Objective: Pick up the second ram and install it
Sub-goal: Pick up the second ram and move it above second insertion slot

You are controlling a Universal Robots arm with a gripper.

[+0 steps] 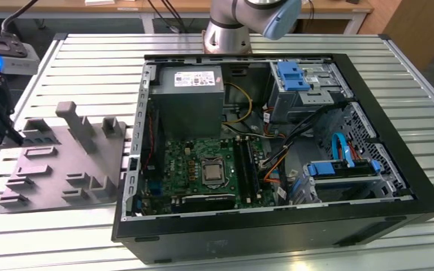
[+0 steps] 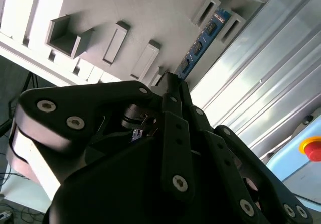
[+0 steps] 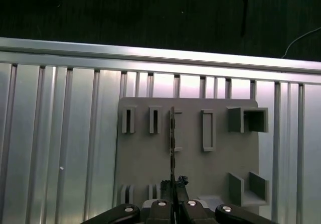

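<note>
Black gripper [image 3: 173,183] fingers are seemingly pinching the narrow blue-green ram strip [image 2: 200,44], held edgewise above grey slotted fixture plate [image 3: 200,174].

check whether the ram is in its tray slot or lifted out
Lifted out. The ram is held on edge above the gray tray, with the gripper at one end of it.

Shiny ribbed metal table [image 3: 60,133], matt grey plastic tray [image 3: 215,171], smooth black claw [image 3: 174,184]
</note>
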